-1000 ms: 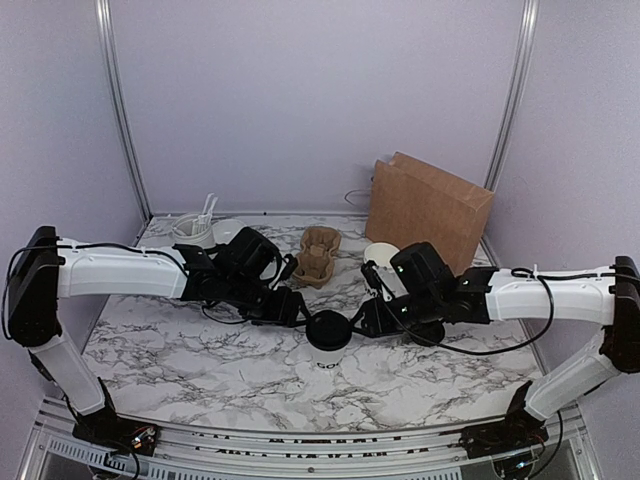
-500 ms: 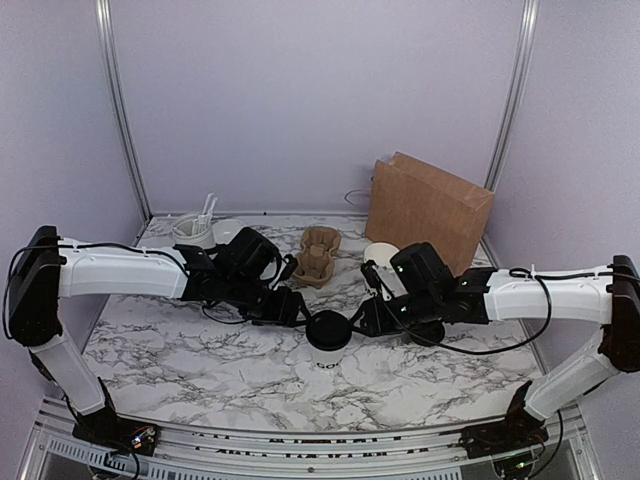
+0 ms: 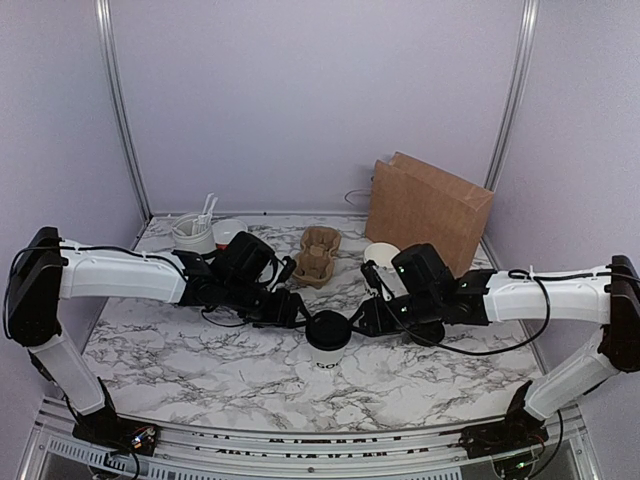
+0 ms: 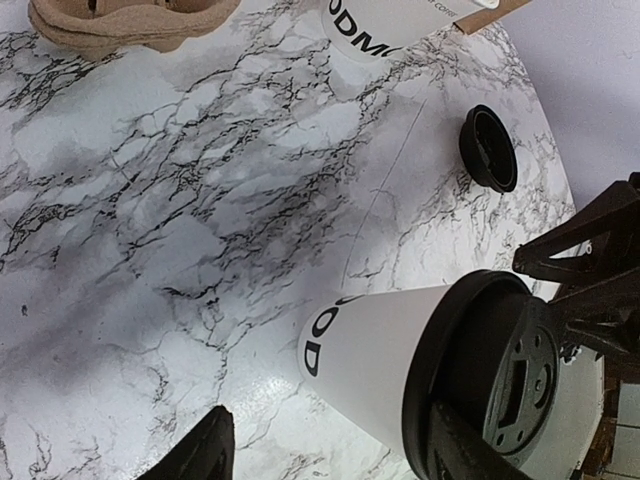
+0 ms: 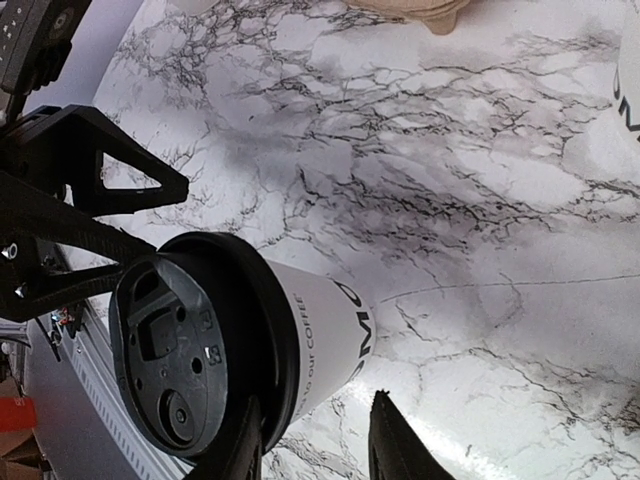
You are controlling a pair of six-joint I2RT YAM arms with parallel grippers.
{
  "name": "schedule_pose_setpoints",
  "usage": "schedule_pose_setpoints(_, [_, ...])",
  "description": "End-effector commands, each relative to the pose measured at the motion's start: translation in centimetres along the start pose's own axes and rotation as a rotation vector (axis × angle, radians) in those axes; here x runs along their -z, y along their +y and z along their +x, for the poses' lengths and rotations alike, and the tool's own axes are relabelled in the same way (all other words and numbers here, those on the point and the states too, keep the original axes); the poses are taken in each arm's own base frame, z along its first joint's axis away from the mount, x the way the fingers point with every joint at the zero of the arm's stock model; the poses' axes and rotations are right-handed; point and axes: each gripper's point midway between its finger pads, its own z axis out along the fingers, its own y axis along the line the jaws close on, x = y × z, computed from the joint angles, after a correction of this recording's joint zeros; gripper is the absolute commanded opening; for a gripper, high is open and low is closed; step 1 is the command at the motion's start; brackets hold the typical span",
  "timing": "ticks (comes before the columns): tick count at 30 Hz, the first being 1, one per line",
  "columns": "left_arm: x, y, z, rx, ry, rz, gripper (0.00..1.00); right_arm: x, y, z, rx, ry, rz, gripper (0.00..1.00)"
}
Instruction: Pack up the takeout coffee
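Note:
The takeout coffee (image 3: 328,338), a white paper cup with black lettering and a black lid, stands upright at the middle of the marble table (image 3: 200,350). My left gripper (image 3: 291,308) reaches it from the left and is open. In the left wrist view its fingers straddle the cup (image 4: 385,345): one lies over the lid, while the other stands clear of the wall. My right gripper (image 3: 364,319) comes in from the right, also open. In the right wrist view one finger (image 5: 246,445) lies against the lid's rim (image 5: 262,330), the other apart from the cup.
A brown paper bag (image 3: 428,210) stands at the back right. A cardboard cup carrier (image 3: 317,256) and a lidless white cup (image 3: 380,254) sit behind the coffee. A utensil holder (image 3: 192,232) stands at the back left. A loose black lid (image 4: 488,148) lies near the right arm.
The left arm has sunk slightly, uncovering more of a white thing at the back left. Cup and right arm stay nearly as they were.

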Motion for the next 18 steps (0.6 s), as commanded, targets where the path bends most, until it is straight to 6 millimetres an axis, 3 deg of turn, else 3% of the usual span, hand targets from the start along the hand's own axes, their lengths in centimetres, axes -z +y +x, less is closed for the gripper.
schedule_pose_setpoints(1, [-1.3,2.8,3.5,0.025,0.101,-0.084,0.66,-1.5,-2.2,3.0,-0.02,0.091,0.051,0.34])
schedule_pose_setpoints(12, [-1.5,2.5,3.1,0.021,0.099,-0.074,0.66,-2.1,-3.8,5.1,-0.064,0.135,0.083,0.34])
schedule_pose_setpoints(15, [-1.5,2.3,2.8,0.018,0.095,-0.067,0.66,-2.0,-3.7,4.9,-0.067,0.128,0.086,0.33])
schedule_pose_setpoints(18, [-1.3,1.8,2.4,0.013,0.086,-0.055,0.66,-1.3,-2.7,3.4,-0.057,0.089,0.07,0.33])
